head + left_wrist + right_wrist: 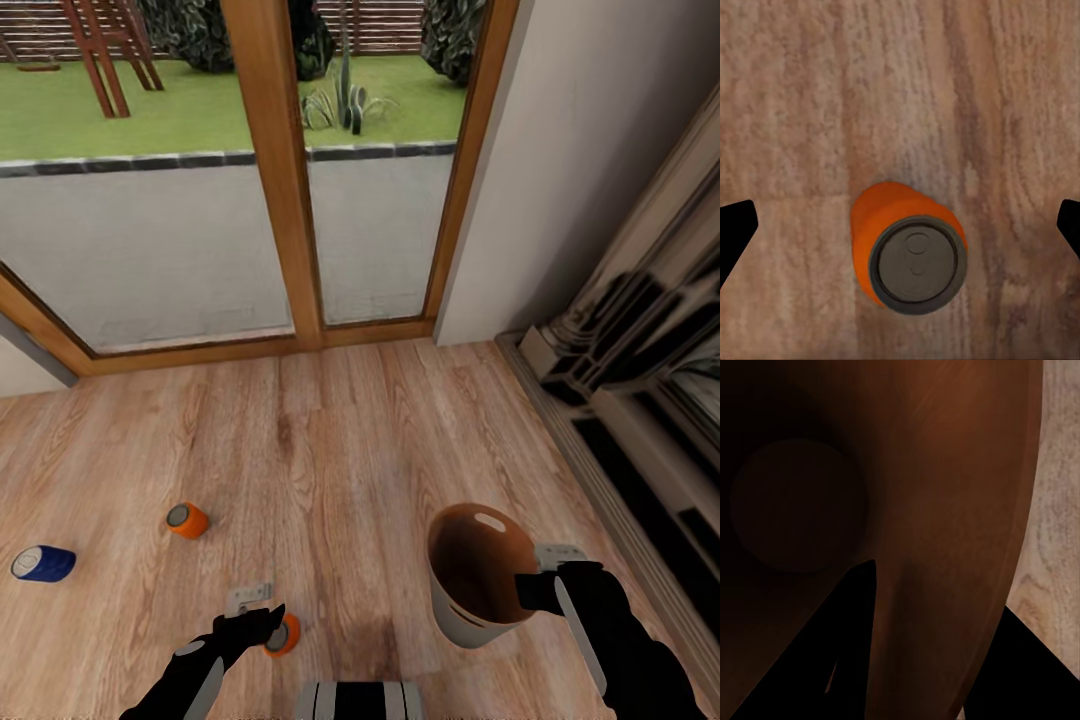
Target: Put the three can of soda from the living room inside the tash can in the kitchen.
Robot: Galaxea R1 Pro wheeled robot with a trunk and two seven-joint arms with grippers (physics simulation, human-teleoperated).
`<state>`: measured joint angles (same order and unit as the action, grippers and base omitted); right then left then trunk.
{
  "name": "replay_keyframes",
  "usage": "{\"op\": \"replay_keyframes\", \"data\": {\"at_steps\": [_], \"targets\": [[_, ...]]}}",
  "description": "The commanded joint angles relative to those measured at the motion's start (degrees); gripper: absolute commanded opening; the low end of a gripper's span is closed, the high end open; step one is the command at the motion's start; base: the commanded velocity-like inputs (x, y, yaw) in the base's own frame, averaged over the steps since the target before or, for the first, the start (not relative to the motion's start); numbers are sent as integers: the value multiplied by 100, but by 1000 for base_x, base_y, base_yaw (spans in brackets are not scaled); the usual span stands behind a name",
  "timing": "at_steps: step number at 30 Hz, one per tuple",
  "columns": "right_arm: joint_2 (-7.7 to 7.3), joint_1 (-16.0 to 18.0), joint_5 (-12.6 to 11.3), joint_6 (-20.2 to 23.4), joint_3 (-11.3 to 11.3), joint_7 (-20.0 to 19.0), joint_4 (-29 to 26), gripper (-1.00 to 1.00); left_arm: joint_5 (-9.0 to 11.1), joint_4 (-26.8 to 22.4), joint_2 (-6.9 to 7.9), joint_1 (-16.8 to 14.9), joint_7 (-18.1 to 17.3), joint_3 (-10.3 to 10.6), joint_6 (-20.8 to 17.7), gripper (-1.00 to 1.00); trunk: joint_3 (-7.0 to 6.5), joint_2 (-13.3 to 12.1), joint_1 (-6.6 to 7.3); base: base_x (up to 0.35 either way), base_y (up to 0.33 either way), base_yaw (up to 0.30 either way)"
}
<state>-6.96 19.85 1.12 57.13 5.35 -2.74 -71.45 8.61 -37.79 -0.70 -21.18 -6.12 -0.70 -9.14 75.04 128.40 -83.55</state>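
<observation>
While the robot faces the wood-framed glass doors [290, 170], all 3 cans stand upright on the light plank floor [340, 440]. Nearest is an orange can [284, 634], touching or just under the tips of the left gripper [262, 626] at the lower left of the head view. From the left wrist camera this can [909, 247] shows a short bright orange body and a dull grey, dark-rimmed top with a small tab mark, standing on the boards between the 2 black fingertips [735, 232], which stand far apart at the picture's edges without touching it; the left gripper is spread wide and holds nothing.

A second orange can [187, 520] lies farther out on the floor, well apart from the first, its grey end turned toward the camera. Beyond it to the left, near the picture's edge, stands the dark blue can [43, 563], with a pale silvery end.

At the right, the trash can [478, 572] is tilted, its mouth open toward the camera: pale grey-white outside, glossy brown inside, with a small slot near the far rim. The right gripper [540, 590] is at its near right rim. In the right wrist view the brown inner wall [945, 510] and round bottom loom close, with 1 black finger [851, 645] inside the wall and another dark shape outside it; the gripper seems clamped on the rim, though the contact itself is hard to make out.
</observation>
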Motion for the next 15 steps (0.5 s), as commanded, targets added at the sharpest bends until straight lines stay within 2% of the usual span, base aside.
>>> {"op": "replay_keyframes", "data": {"at_steps": [1,4,8,15], "targets": [[-3,2,-80,0,-1,2,-1,-100,0,0,0,0,-1,0,0,100,9,0,1,0,0,0],[-5,2,-78,0,-2,2,-1,-100,0,0,0,0,0,0,0,100,37,0,1,0,0,0],[-3,2,-81,0,-1,2,-1,-100,0,0,0,0,-2,0,0,100,146,161,-87,0,0,0],[-1,2,-80,0,-1,2,-1,-100,0,0,0,0,-3,0,0,100,206,161,-87,0,0,0]]}}
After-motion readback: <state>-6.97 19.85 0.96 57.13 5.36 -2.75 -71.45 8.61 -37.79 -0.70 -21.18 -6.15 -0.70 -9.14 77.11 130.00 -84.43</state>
